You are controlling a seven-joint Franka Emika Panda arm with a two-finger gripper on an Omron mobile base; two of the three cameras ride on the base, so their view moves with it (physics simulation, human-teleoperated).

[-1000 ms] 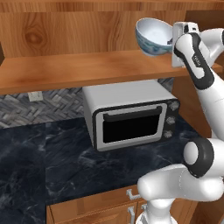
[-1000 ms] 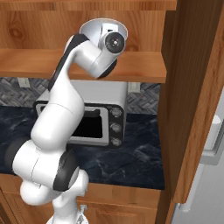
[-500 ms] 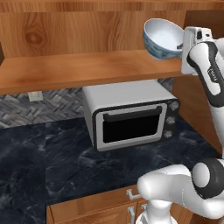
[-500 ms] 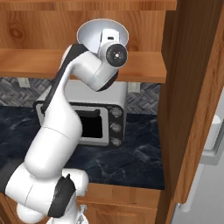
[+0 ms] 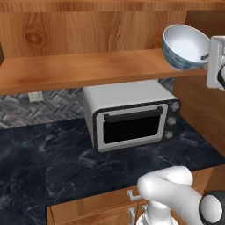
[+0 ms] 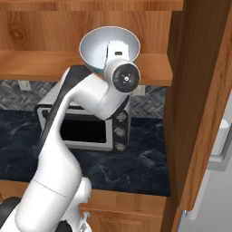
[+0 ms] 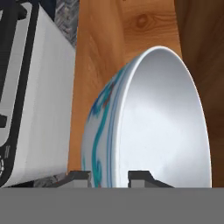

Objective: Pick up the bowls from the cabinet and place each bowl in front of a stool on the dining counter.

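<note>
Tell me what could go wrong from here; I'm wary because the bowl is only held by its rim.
1. The gripper pinches just the rim of the blue-patterned bowl, which hangs tilted on its side. A quick swing might make it slip or twist out.
2. The bowl sits close to the shelf edge and the cabinet's side panel; pulling away carelessly could knock it against the wood.
3. If dropped, it would likely land on the toaster oven or the dark counter below.

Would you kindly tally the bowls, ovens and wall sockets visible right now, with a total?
Bowls: 1, the blue-patterned bowl gripped at its rim by the claw
Toaster ovens: 1
Wall sockets: 2
Total: 4
</note>
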